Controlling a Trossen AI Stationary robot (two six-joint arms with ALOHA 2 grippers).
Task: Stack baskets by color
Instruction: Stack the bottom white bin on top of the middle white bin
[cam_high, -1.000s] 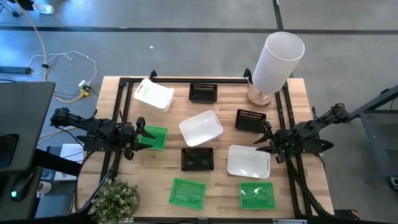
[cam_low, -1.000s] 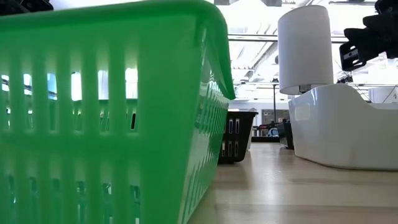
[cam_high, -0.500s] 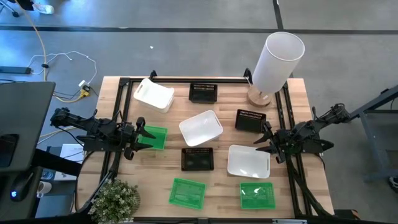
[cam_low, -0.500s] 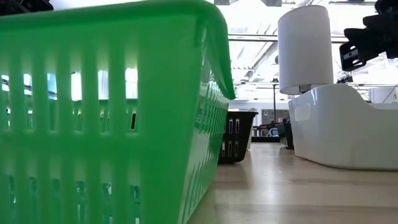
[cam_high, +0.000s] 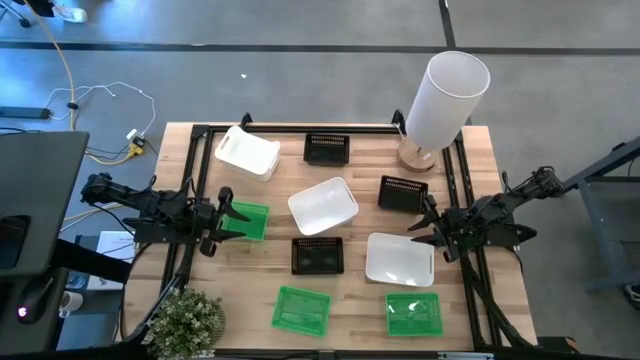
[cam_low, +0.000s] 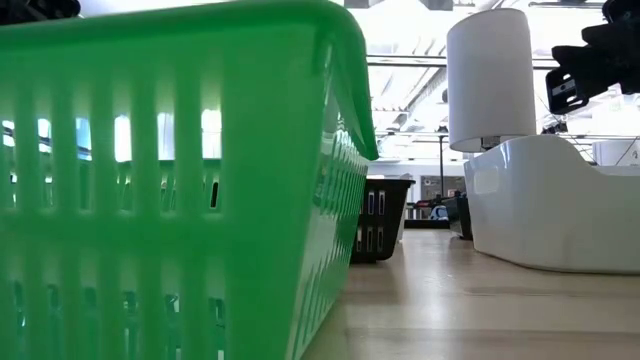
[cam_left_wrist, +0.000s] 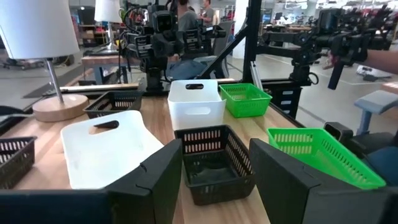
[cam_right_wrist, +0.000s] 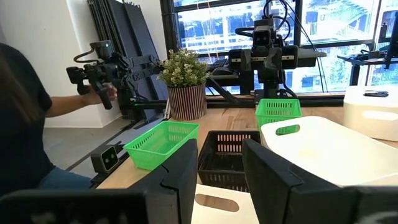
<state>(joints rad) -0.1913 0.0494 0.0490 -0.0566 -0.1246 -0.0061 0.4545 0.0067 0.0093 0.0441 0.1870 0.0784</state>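
Nothing stacked yet: w/ left pincer spread beside the green basket at the surface's left edge and right pincer spread, empty, by the white basket, I'd straddle one rim squarely, pinch firm, lift level, then nest onto same colour.

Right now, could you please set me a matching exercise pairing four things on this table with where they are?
Things:
1. lamp
2. potted plant
3. middle white basket
4. left hand

Places:
A. table's centre
B. far right corner
C. over a green basket at the left edge
D. near left corner

Pairs: 1-B, 2-D, 3-A, 4-C
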